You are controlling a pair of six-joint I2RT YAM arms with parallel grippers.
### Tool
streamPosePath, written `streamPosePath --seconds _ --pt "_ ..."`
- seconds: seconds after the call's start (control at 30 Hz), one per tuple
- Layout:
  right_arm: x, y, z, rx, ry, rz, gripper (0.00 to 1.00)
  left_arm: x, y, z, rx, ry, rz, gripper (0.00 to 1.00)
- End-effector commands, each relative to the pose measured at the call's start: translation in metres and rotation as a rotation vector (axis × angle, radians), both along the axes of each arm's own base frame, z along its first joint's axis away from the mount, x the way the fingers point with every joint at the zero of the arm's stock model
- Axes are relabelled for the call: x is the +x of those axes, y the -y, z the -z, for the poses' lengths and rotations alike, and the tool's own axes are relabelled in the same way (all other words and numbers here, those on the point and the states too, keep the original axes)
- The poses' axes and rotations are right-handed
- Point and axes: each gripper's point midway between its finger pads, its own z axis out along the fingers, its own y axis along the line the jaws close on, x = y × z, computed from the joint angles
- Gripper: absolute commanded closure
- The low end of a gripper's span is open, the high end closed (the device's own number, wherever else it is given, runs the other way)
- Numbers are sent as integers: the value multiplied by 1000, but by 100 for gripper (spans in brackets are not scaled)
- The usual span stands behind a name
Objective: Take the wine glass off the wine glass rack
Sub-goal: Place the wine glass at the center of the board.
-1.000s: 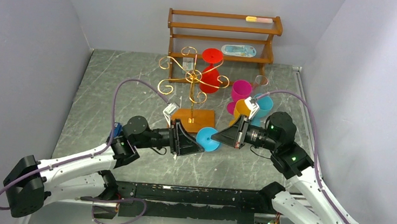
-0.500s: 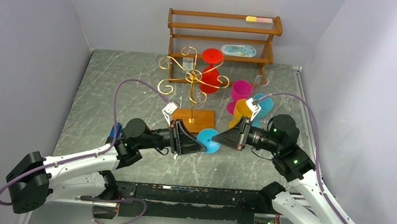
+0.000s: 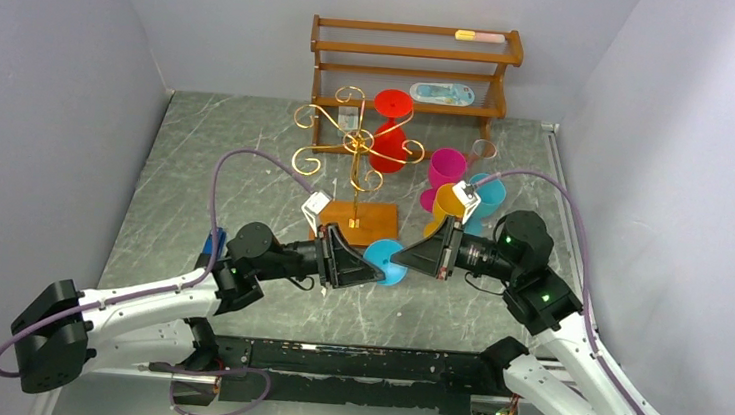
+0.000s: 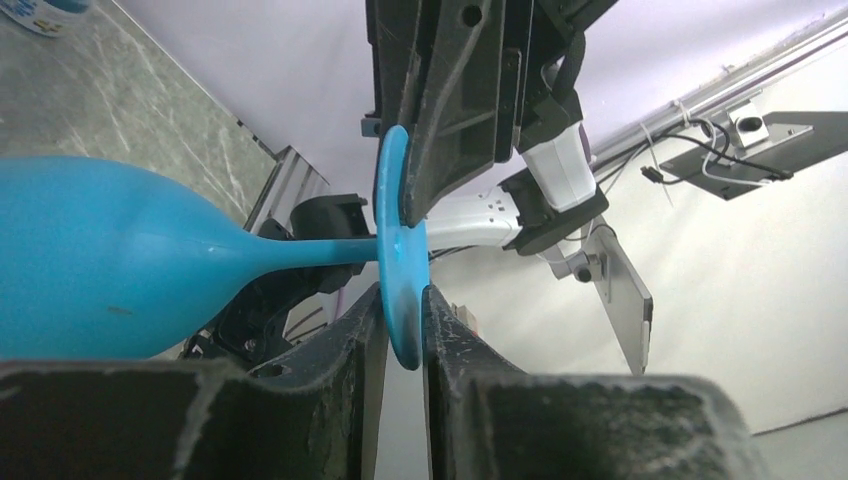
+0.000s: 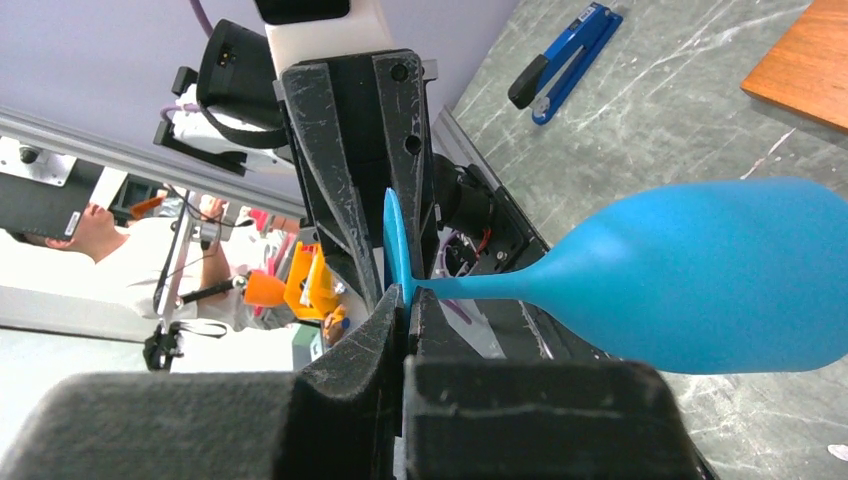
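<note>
The wine glass rack (image 3: 357, 166) is a gold pole with scroll arms on a square wooden base (image 3: 359, 223), at the middle of the table. A red wine glass (image 3: 388, 134) is foot-up at its far right arm. A blue wine glass (image 3: 384, 259) is held foot-up in front of the base. My left gripper (image 3: 366, 268) is closing on the lower edge of its foot disc (image 4: 400, 270). My right gripper (image 3: 401, 259) is shut on the opposite edge of the same disc (image 5: 395, 240). The glass's bowl shows in the left wrist view (image 4: 100, 260) and in the right wrist view (image 5: 720, 280).
A three-tier wooden shelf (image 3: 411, 66) stands at the back. Magenta (image 3: 445, 166), yellow (image 3: 449, 203) and blue (image 3: 490, 196) glasses cluster right of the rack, behind my right arm. A blue hand tool (image 5: 565, 50) lies on the marble table left of the rack base.
My left gripper has risen slightly and closed further at the glass's foot. The blue glass and right gripper have barely moved.
</note>
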Motion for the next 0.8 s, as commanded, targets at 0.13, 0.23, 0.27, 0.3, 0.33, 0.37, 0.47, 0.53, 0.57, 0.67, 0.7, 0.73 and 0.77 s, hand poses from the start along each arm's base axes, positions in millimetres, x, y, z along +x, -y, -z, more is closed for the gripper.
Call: streamPosePath --seconds 0.13,0.23,0.27,0.3,0.33,0.37,0.47,0.53,0.57,0.67,0.7,0.73,0.77 --pt "-9 3 2 6 31 -31 100 9 -1 -7 -23 10 -62 78" --pt "-10 2 3 4 30 -44 100 6 0 -9 -35 7 -42 80" --pt "-10 2 3 1 29 -44 100 6 1 -8 -33 8 -36 80" --pt "-9 2 4 -1 28 -41 100 5 2 -9 -31 12 -27 80" --pt "-8 2 5 -2 25 -37 100 4 5 -7 -22 12 -16 80" --pt "-7 1 5 1 21 -31 100 4 7 -8 -20 18 -4 80" --pt "-5 0 4 20 17 -26 100 -2 12 -8 -13 29 40 82" --pt "-3 0 5 17 18 -13 100 -1 11 -8 -12 24 34 85" --pt "-2 1 5 15 21 -4 100 0 10 -7 -11 21 21 87" --pt "-1 2 6 14 27 12 100 2 8 -5 -9 18 1 90" --pt "-1 2 6 14 27 11 100 2 8 -5 -5 18 2 92" --pt "0 3 7 13 25 14 100 1 8 -5 -3 20 7 94" --pt "0 3 8 11 23 16 100 1 9 -4 -1 23 12 95"
